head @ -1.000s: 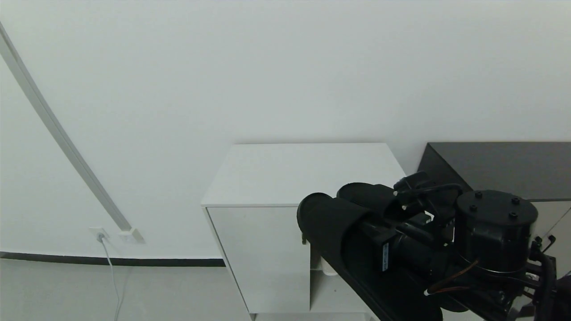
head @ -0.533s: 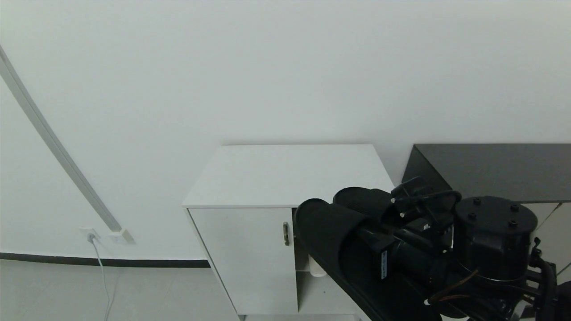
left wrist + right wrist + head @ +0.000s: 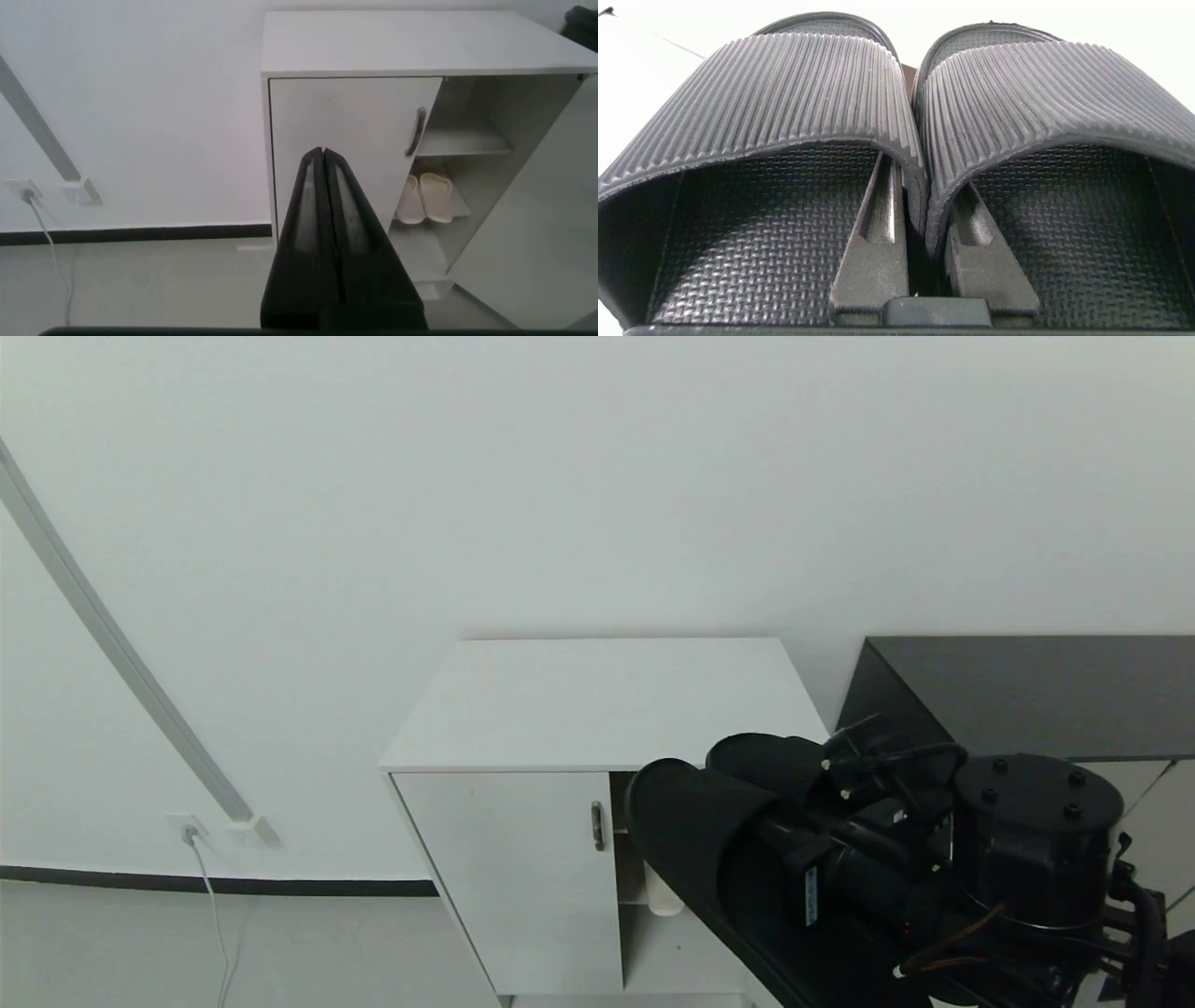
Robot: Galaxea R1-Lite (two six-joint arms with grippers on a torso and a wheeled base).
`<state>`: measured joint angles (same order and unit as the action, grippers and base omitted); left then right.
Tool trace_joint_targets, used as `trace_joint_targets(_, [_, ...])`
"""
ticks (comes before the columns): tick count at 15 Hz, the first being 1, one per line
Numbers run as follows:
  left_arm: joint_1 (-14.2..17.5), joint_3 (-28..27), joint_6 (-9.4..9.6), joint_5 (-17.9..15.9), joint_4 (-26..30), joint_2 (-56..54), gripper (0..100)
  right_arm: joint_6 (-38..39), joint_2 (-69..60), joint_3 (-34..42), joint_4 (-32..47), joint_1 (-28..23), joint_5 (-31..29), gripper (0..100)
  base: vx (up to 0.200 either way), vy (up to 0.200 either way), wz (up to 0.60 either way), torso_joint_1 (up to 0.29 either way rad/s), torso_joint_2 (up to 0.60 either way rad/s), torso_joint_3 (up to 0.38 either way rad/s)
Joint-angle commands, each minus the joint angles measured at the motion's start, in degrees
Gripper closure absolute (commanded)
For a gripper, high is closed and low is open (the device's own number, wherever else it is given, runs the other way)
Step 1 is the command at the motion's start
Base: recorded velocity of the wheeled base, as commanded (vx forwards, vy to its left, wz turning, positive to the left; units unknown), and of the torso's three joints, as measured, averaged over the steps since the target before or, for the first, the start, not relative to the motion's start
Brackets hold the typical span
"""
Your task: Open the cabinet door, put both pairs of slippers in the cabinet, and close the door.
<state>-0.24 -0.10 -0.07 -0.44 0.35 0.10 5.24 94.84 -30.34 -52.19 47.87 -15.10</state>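
Note:
A white cabinet point(image 3: 597, 705) stands against the wall, its left door point(image 3: 346, 140) closed and its right door point(image 3: 547, 215) swung open. A white pair of slippers point(image 3: 426, 198) lies on a lower shelf inside. My right gripper point(image 3: 920, 224) is shut on the black slippers point(image 3: 906, 121), one finger point(image 3: 873, 247) inside each, pinching their inner sides together. In the head view the black slippers point(image 3: 695, 821) hang in front of the open right half, toes toward the cabinet. My left gripper point(image 3: 323, 159) is shut and empty, pointing at the closed left door from a distance.
A dark grey cabinet point(image 3: 1027, 691) adjoins the white one on the right. A wall socket with a hanging cable point(image 3: 191, 828) and a slanted wall trim point(image 3: 112, 644) are to the left. Bare floor point(image 3: 159, 280) lies before the cabinet.
The head view has shifted, so the cabinet now sits further left in the picture. The black slippers in my right gripper now stand further right along the cabinet front.

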Motion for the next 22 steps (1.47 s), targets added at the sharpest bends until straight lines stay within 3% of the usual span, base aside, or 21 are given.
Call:
trace_joint_targets(1, [0.07, 0.01, -0.01, 0.00, 0.00, 0.08, 100, 0.03, 0.17, 0.11, -0.02, 0.03, -0.01, 100, 0.000, 0.000, 0.00, 0.000, 0.00, 0.000])
trace_joint_targets(7, [0.07, 0.01, -0.10, 0.00, 0.00, 0.08, 100, -0.41, 0.17, 0.55, -0.02, 0.03, 0.16, 100, 0.000, 0.000, 0.00, -0.016, 0.03, 0.018])
trace_joint_targets(22, [0.07, 0.01, 0.07, 0.09, 0.00, 0.08, 100, -0.41, 0.96, 2.22, -0.63, 0.03, 0.07, 100, 0.000, 0.000, 0.00, -0.175, 0.40, 0.223])
